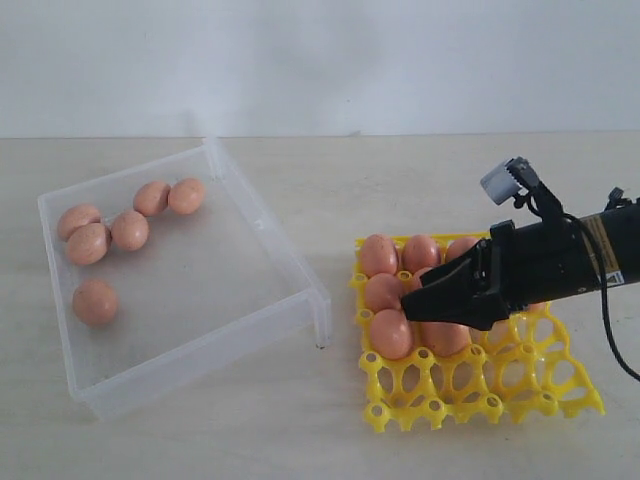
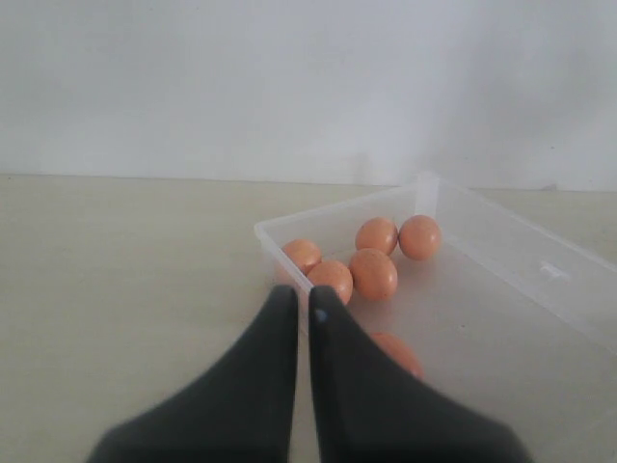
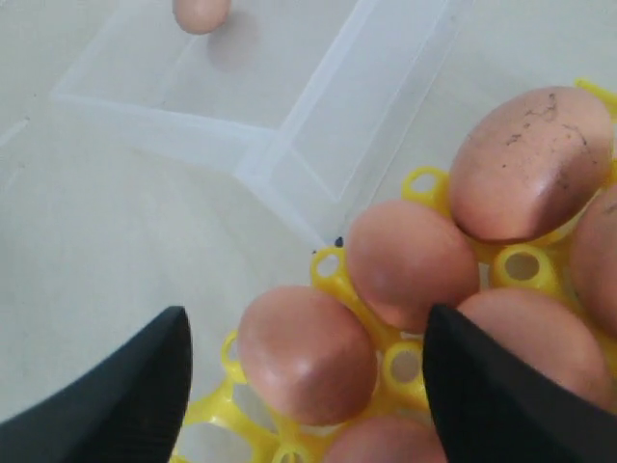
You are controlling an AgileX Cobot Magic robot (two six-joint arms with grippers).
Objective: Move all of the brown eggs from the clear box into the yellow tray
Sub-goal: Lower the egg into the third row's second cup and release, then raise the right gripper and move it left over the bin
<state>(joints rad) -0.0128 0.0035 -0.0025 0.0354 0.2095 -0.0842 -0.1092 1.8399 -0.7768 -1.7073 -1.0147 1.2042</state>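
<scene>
your right gripper (image 1: 410, 305) hangs low over the far left corner of the bright yellow lattice egg tray (image 1: 470, 385), its black fingers spread wide on either side of a pinkish-brown egg (image 3: 307, 352) that sits in a cell, gripped by nothing; your left gripper (image 2: 301, 301) is closed and empty, hovering at the near side of the shallow clear plastic box (image 1: 262, 212); six brown eggs (image 1: 130, 230) lie in that box, five bunched toward its far left corner and one alone nearer the front; the tray's near row is empty; the danger now, i judge, is in the lift-out; the seated eggs touch one another, so a finger rising crooked could clip a neighbour and tip it out; later, reaching into the bunched five could scatter them or crack a shell against the box wall.
</scene>
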